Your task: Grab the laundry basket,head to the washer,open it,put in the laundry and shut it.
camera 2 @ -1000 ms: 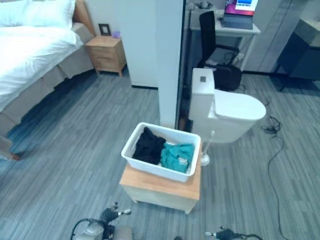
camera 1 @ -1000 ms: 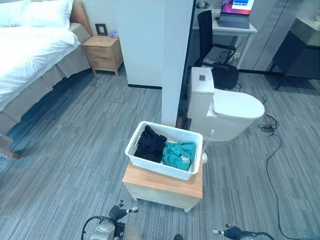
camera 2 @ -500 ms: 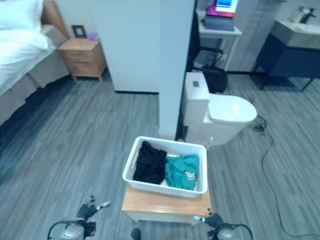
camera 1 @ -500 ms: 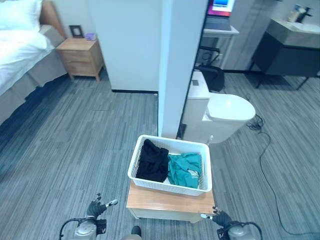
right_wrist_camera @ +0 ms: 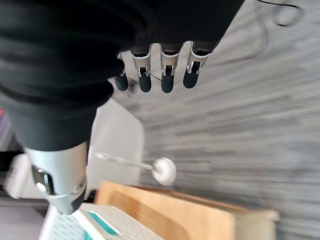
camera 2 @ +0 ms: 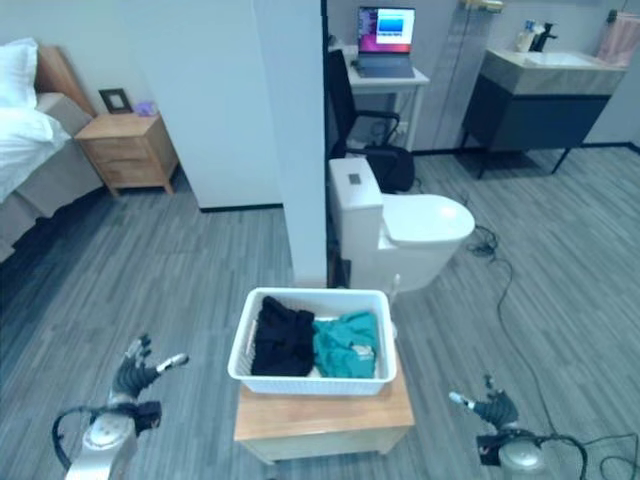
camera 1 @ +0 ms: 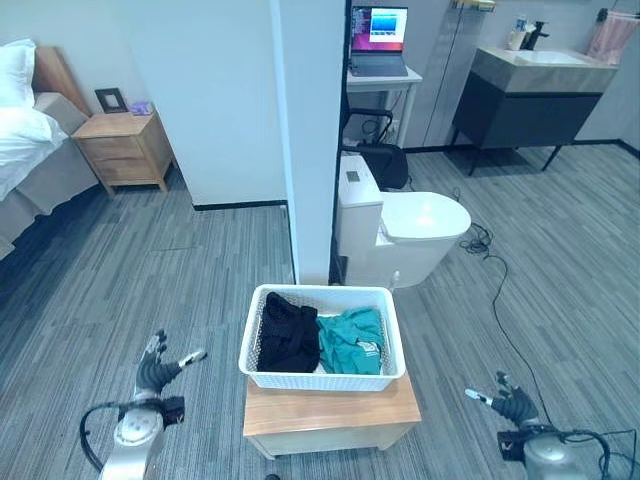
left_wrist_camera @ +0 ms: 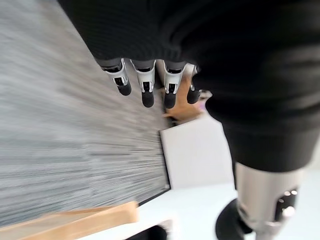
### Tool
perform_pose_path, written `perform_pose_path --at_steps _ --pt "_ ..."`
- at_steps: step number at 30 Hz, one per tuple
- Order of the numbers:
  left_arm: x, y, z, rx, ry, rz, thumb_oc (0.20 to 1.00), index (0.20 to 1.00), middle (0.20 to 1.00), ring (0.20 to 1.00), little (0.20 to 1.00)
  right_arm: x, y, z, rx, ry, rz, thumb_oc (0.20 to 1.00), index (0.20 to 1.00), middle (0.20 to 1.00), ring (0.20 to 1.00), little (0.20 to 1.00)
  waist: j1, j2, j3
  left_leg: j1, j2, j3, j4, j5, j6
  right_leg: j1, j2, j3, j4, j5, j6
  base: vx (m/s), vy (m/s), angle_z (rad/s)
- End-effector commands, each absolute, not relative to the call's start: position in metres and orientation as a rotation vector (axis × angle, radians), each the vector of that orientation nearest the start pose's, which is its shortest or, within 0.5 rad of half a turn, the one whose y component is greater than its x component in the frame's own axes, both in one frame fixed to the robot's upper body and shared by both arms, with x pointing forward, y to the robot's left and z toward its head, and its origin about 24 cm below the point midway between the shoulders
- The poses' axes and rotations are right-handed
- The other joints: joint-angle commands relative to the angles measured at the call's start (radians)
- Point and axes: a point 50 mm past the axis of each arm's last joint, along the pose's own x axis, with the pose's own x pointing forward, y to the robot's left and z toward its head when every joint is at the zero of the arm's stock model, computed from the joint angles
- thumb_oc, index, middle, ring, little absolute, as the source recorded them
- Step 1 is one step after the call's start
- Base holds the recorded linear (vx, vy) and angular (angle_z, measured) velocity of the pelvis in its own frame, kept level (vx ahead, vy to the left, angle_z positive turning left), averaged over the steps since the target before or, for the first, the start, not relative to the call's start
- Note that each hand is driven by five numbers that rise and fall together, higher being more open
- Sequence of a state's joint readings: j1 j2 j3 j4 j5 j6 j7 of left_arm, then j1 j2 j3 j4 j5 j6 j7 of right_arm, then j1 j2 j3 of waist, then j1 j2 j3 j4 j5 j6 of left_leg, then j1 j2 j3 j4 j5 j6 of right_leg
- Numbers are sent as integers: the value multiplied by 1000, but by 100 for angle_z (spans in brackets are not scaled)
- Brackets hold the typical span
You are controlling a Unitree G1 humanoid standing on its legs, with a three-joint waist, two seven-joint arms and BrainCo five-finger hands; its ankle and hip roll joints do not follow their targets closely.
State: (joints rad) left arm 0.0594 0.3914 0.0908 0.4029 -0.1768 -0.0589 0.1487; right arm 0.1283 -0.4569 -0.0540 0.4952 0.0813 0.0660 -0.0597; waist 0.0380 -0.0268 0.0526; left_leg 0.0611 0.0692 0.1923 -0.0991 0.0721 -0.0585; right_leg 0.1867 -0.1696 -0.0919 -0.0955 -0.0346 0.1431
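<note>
Grey striped carpeted floor (camera 1: 190, 270) throughout the room. White laundry basket (camera 1: 322, 343) resting on a low wooden stand (camera 1: 330, 415) in the middle, close before the camera; black clothes (camera 1: 288, 335) in the basket's left half, teal clothes (camera 1: 350, 340) in its right half. Just behind the basket, a white pillar (camera 1: 312, 130) joined to a white partition wall (camera 1: 200, 90). Right of the pillar, a white toilet (camera 1: 400, 225) with the lid down and a toilet brush (camera 1: 395, 283) standing beside its base. Farther back, a white desk (camera 1: 380, 75) carrying an open laptop (camera 1: 377, 40), with a black chair (camera 1: 365, 125) tucked before it. At the far right, a dark vanity cabinet (camera 1: 525, 95) with a basin on top. Far left, a wooden nightstand (camera 1: 125, 150) beside a bed (camera 1: 25, 150) with white linen. Left hand (camera 1: 157, 372) raised well over the floor left of the stand, fingers loosely spread, holding nothing. Right hand (camera 1: 512, 405) raised well over the floor right of the stand, fingers likewise relaxed and empty. Both well apart from the basket.
</note>
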Motion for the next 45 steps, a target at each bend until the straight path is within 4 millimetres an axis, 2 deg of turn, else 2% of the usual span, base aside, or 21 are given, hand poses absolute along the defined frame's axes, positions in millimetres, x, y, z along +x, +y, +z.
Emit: perform_pose_path --at_steps 1,4,5,8,9,10,11,12,14,15,16,17,18,20,21,22,24,30,37,41,45 --pt "251 287 14 318 198 332 1000 1000 1000 1000 1000 225 -311 -12 -467 440 -283 1000 1000 1000 1000 1000 6 6 28 -18 16 -64 12 -44 0 -22 -16 -87 27 12 26 0 0 0" --pt "258 283 18 328 178 320 1000 1000 1000 1000 1000 236 -308 -5 -474 406 -272 1000 1000 1000 1000 1000 7 4 36 -19 15 -63 12 -46 1 -25 -16 -87 23 16 29 -4 45 4" --pt "273 273 33 348 118 278 1000 1000 1000 1000 1000 256 -297 5 -453 349 -257 1000 1000 1000 1000 1000 20 -6 58 -28 11 -60 29 -51 10 -36 -24 -79 18 24 34 -41 82 3" --pt "283 267 44 399 78 238 1000 1000 1000 1000 1000 269 -289 12 -444 318 -235 1000 1000 1000 1000 1000 31 -19 76 -75 2 -57 113 -91 20 -50 -40 -68 21 29 41 -44 100 -14" --pt "297 256 57 433 34 191 1000 1000 1000 1000 1000 278 -285 16 -460 309 -214 1000 1000 1000 1000 1000 38 -25 90 -120 -13 -66 175 -120 35 -69 -61 -59 46 26 47 -18 91 -10" --pt "297 256 58 433 33 191 1000 1000 1000 1000 1000 278 -285 16 -459 309 -214 1000 1000 1000 1000 1000 38 -25 89 -123 -12 -67 178 -121 35 -71 -61 -59 47 26 47 -43 133 -2" --pt "307 251 67 447 5 177 1000 1000 1000 1000 1000 283 -283 19 -465 301 -209 1000 1000 1000 1000 1000 38 -24 97 -142 -19 -74 193 -128 43 -92 -69 -53 74 24 47 -124 139 2" --pt "327 237 84 487 -34 146 1000 1000 1000 1000 1000 301 -274 32 -476 266 -187 1000 1000 1000 1000 1000 27 -17 129 -177 -27 -85 210 -134 61 -162 -77 -36 159 32 45 -214 175 5" --pt "348 227 105 496 -80 156 1000 1000 1000 1000 1000 327 -256 54 -471 189 -153 1000 1000 1000 1000 1000 18 -11 197 -242 -24 -80 248 -134 66 -275 -71 -20 245 47 43 -285 115 2" --pt "348 227 106 495 -81 156 1000 1000 1000 1000 1000 327 -256 55 -470 188 -154 1000 1000 1000 1000 1000 19 -12 196 -245 -24 -80 250 -135 66 -278 -71 -19 247 46 43 -253 30 -17" --pt "360 225 122 519 -110 182 1000 1000 1000 1000 1000 343 -243 71 -483 138 -118 1000 1000 1000 1000 1000 21 -13 231 -271 -15 -58 263 -135 64 -318 -80 -52 238 80 41 -110 -1 -24" --pt "361 225 124 519 -113 183 1000 1000 1000 1000 1000 344 -243 73 -482 135 -119 1000 1000 1000 1000 1000 22 -12 234 -274 -14 -58 266 -136 64 -317 -79 -52 235 82 41 -160 -44 -48" --pt "372 228 144 572 -142 229 1000 1000 1000 1000 1000 354 -233 88 -491 91 -94 1000 1000 1000 1000 1000 22 -22 250 -295 1 -36 267 -132 55 -310 -84 -92 185 100 40 -80 -64 -39" --pt "380 230 164 597 -178 271 1000 1000 1000 1000 1000 359 -229 97 -493 64 -93 1000 1000 1000 1000 1000 27 -33 272 -316 8 -30 263 -121 46 -312 -81 -106 153 110 39 -80 -54 -34" --pt "381 230 164 597 -178 271 1000 1000 1000 1000 1000 360 -229 97 -493 63 -93 1000 1000 1000 1000 1000 27 -33 272 -316 8 -31 263 -121 46 -312 -81 -107 153 110 39 -84 -33 -21" --pt "387 232 179 628 -200 309 1000 1000 1000 1000 1000 363 -225 104 -487 37 -89 1000 1000 1000 1000 1000 26 -42 291 -340 12 -35 260 -107 38 -327 -77 -115 142 112 37 -84 -35 -14" --pt "393 233 194 666 -214 339 1000 1000 1000 1000 1000 366 -222 113 -464 0 -89 1000 1000 1000 1000 1000 17 -52 301 -373 14 -46 259 -93 31 -351 -73 -128 133 116 36 -78 -36 -2" --pt "402 236 213 689 -209 398 1000 1000 1000 1000 1000 368 -219 123 -424 -42 -99 1000 1000 1000 1000 1000 8 -67 328 -421 19 -66 263 -84 18 -384 -62 -138 113 126 37 -17 -30 -1" --pt "403 231 218 689 -220 399 1000 1000 1000 1000 1000 364 -231 127 -434 -51 -141 1000 1000 1000 1000 1000 11 -70 349 -451 15 -80 262 -76 13 -402 -55 -143 105 124 33 -13 -18 8" --pt "404 228 221 721 -216 387 1000 1000 1000 1000 1000 367 -235 137 -436 -70 -167 1000 1000 1000 1000 1000 13 -67 366 -465 17 -87 260 -68 10 -413 -51 -144 104 127 32 -11 -9 2" --pt "408 226 224 772 -182 366 1000 1000 1000 1000 1000 375 -235 156 -450 -104 -174 1000 1000 1000 1000 1000 18 -66 391 -479 20 -92 259 -60 8 -426 -44 -146 101 133 30 -25 -11 7"
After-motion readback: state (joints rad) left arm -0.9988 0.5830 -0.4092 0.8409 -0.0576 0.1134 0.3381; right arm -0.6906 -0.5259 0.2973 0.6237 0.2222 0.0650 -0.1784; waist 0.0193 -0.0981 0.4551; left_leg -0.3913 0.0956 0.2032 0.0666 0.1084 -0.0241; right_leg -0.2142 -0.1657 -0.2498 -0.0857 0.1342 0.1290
